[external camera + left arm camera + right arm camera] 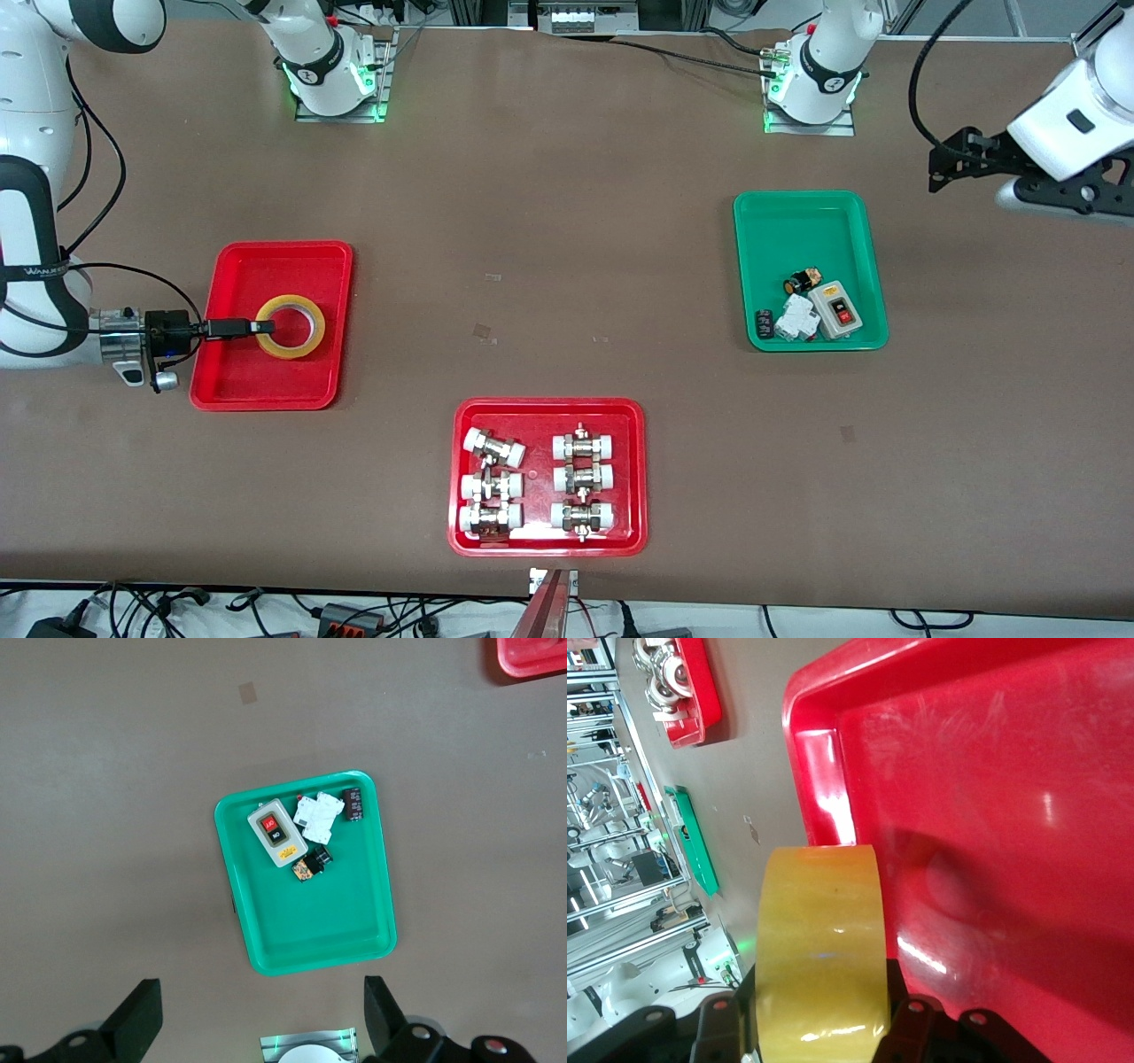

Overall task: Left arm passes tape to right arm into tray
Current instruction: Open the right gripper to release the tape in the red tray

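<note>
The yellow tape (312, 330) shows as a flat ring low over the plain red tray (266, 381), toward the right arm's end of the table. My right gripper (264, 327) reaches in slanting down from the tray's edge and is shut on the ring's wall. In the right wrist view the tape (824, 939) fills the space between the black fingers of the right gripper (819, 1028), with the tray floor (992, 815) and the roll's shadow just under it. My left gripper (946, 161) waits open and empty in the air at the left arm's end. Its fingers (142, 1014) stand wide apart around nothing.
A green tray (802, 199) with a switch box and small electrical parts lies toward the left arm's end, seen from above as green tray (301, 961). A red tray of white-capped metal fittings (549, 406) sits nearest the front camera. Both arm bases stand along the table's back edge.
</note>
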